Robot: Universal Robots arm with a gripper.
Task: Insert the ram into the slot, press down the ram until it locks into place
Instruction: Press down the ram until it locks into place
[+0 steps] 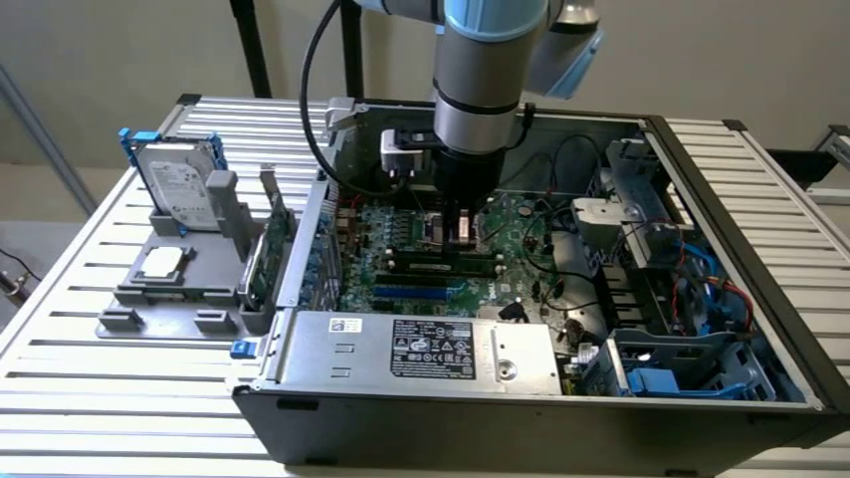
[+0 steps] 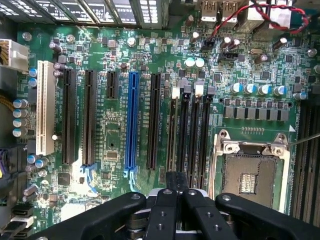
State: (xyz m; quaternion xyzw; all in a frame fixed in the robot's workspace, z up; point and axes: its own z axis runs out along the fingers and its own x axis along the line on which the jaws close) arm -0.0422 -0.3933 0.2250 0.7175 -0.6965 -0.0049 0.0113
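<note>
I hang inside the open computer case [image 1: 743,249], just over the big green board [image 1: 398,289]. My gripper [image 2: 177,192] has its fingers [image 2: 171,181] pressed close together, with nothing between them that I can see. The ram [image 1: 445,261] lies in a black slot [image 1: 422,269] just beside me in the exterior view. My wrist view shows the blue slot [image 2: 133,120] and silver socket [image 2: 248,172]. Case walls stand near.

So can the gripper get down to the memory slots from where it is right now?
Probably yes. The gripper hangs inside the open case, directly over the memory slots. Nothing visible stands between them, and the case has no cover above it.
</note>
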